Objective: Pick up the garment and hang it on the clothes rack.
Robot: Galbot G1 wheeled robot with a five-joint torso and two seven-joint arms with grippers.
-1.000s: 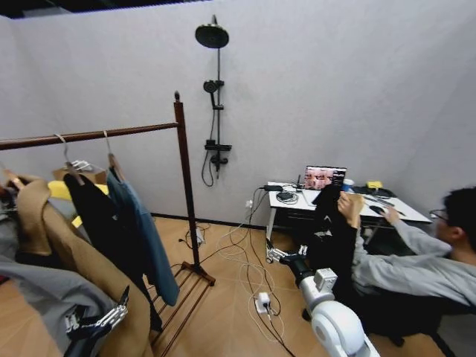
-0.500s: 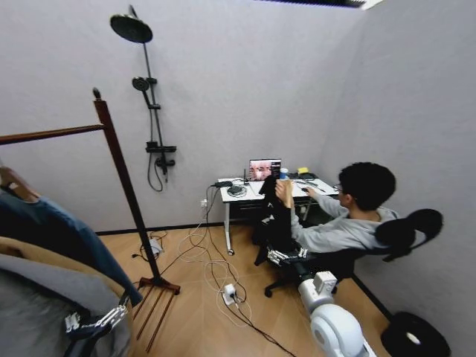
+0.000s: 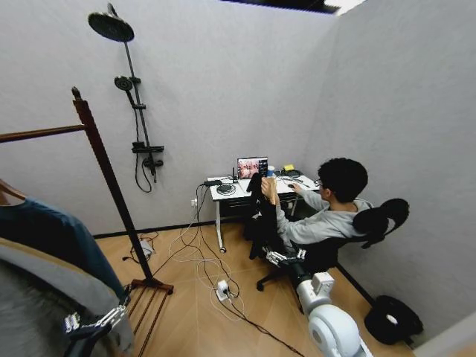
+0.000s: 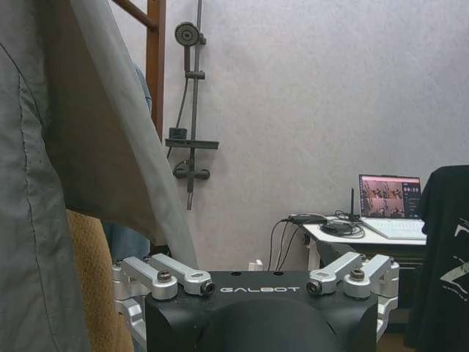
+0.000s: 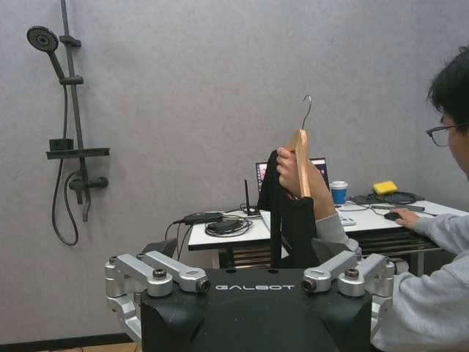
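- Garment point(image 3: 56, 236), the dark teal one, hung at the near left of your head view. It was on a wooden hanger point(image 3: 9, 190) under the top bar of the clothes rack point(image 3: 104, 172).
- A grey jacket point(image 3: 41, 294) hung in front of it and covered its lower part.
- The rack's end post, topped by a knob, stood just right of the teal cloth. Its slatted base rested on the wooden floor.
- Your left gripper point(image 3: 95, 321) sat low at the bottom left, right beside the hem of the grey jacket. It was open, and I saw nothing held in it.
- From your left wrist camera the grey jacket point(image 4: 51, 183) hung close in front, with tan fabric point(image 4: 88, 286) beneath it and the rack post point(image 4: 154, 66) behind.
- Your right gripper point(image 3: 284, 257) was stretched forward at the lower right, well apart from the rack and the teal garment. It was open too, and it carried nothing visible.
- Beyond that gripper stood a white desk point(image 3: 242, 193) with an open laptop point(image 3: 252, 167) against the far wall.
- A shower fitting point(image 3: 111, 27) was mounted on the wall between rack and desk.
- Cables point(image 3: 197, 256) and a power strip point(image 3: 222, 288) lay on the floor.
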